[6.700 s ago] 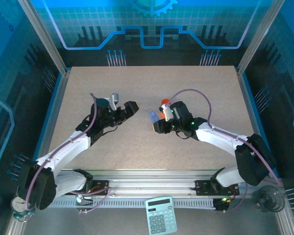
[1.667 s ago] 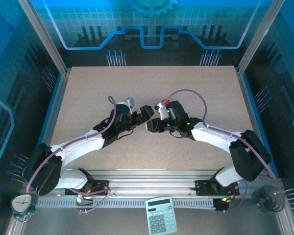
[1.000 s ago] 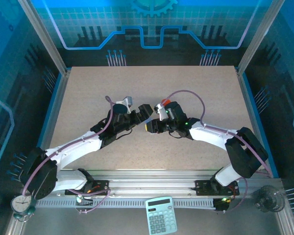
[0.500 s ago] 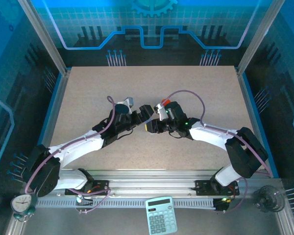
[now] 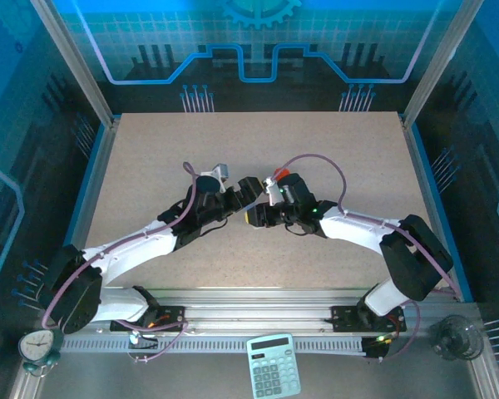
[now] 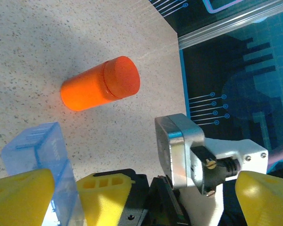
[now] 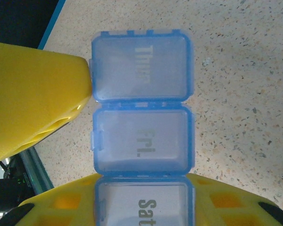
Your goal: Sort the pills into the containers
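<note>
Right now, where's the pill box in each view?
Right wrist: pill box centre frame, with Thur, Fri and Sat lids in a column.
Left wrist: lower left, tilted, below the orange bottle.
Top external: mid-table, mostly covered where the left tool and right tool meet.
Shared landmark: the right tool's yellow finger against the box, also at and.

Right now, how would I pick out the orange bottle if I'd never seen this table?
Look to the middle of the speckled tabletop. There an orange bottle stands upright, cap on. It is round and solid orange, unlike the flat, blue-tinted pill box beside it.
</note>
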`<action>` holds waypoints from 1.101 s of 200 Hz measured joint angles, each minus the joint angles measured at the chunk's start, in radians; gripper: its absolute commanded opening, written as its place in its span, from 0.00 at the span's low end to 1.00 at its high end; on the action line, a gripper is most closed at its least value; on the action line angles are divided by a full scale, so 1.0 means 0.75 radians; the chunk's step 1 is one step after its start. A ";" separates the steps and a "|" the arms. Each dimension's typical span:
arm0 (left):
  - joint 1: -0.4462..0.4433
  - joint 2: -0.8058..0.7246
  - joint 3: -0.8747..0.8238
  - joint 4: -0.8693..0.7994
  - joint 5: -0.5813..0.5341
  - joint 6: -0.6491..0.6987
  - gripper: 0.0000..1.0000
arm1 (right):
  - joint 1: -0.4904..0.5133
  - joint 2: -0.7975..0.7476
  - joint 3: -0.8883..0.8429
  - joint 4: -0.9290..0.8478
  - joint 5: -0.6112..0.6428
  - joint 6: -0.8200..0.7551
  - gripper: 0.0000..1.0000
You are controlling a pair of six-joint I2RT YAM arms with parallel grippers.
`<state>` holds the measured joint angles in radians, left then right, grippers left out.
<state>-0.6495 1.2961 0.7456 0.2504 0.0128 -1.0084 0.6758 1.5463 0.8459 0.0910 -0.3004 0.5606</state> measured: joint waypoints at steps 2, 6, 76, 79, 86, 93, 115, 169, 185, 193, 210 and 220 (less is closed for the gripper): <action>-0.002 0.000 0.000 0.002 0.001 -0.001 0.99 | 0.001 0.000 0.000 0.001 0.000 0.000 0.34; -0.003 0.000 0.000 0.003 0.002 -0.005 0.99 | 0.003 0.001 0.000 0.002 -0.001 0.001 0.34; -0.027 0.002 0.021 0.022 -0.004 -0.019 0.99 | 0.018 0.009 0.000 0.010 -0.009 0.001 0.34; -0.028 0.001 0.021 0.022 -0.008 -0.019 0.99 | 0.018 0.009 0.000 0.011 -0.009 0.001 0.34; -0.028 0.001 0.021 0.017 -0.019 -0.019 0.99 | 0.018 0.009 0.000 0.010 -0.009 0.001 0.34; -0.030 -0.002 0.021 0.002 -0.036 -0.019 0.99 | 0.018 0.009 0.000 0.010 -0.008 0.001 0.34; -0.030 -0.024 0.021 -0.057 -0.093 -0.019 0.99 | 0.016 0.009 0.000 0.010 -0.005 0.002 0.34; -0.030 -0.039 -0.010 -0.081 -0.128 -0.019 0.99 | 0.014 0.008 0.000 0.011 -0.015 0.013 0.34; -0.030 -0.039 -0.011 -0.081 -0.128 -0.019 0.99 | 0.014 0.008 0.000 0.010 -0.023 0.016 0.34; -0.030 -0.039 -0.011 -0.079 -0.128 -0.019 0.99 | 0.014 0.007 0.000 0.010 -0.025 0.017 0.34; -0.030 -0.039 -0.011 -0.078 -0.128 -0.019 0.99 | 0.014 0.004 0.000 0.010 -0.025 0.022 0.34; -0.030 -0.039 -0.011 -0.078 -0.128 -0.019 0.99 | 0.014 0.003 0.000 0.010 -0.025 0.022 0.34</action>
<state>-0.6716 1.2671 0.7376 0.1917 -0.0834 -1.0225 0.6865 1.5486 0.8459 0.0986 -0.3191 0.5770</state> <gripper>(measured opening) 0.990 0.408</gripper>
